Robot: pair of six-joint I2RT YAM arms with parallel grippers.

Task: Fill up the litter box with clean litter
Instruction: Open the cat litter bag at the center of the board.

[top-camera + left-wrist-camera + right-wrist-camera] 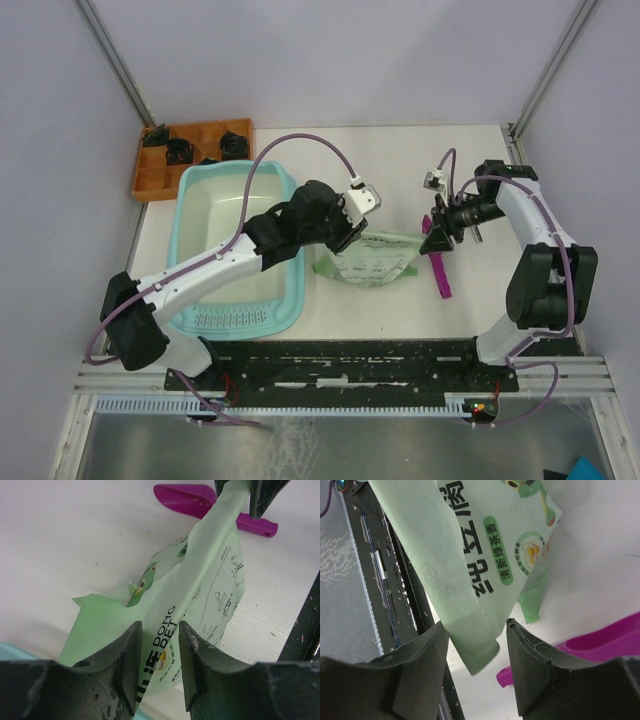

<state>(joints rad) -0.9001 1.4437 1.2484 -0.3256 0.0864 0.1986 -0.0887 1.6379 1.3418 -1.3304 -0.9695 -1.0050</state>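
Note:
The light teal litter box (225, 300) lies at the left of the table, and its whitish floor shows no litter. A light green printed bag (370, 260) lies just right of it. My left gripper (357, 222) is at the bag's left top edge. In the left wrist view it (160, 627) is open, and a fold of the bag (200, 590) lies between both fingers. My right gripper (432, 232) is at the bag's right end. It (476, 625) is open around a loose corner of the bag (460, 555). Litter is out of view.
A magenta scoop (441, 276) lies on the table right of the bag, under the right gripper. An orange compartmented tray (190, 155) with black parts sits behind the litter box. A black rail (350, 355) runs along the near edge.

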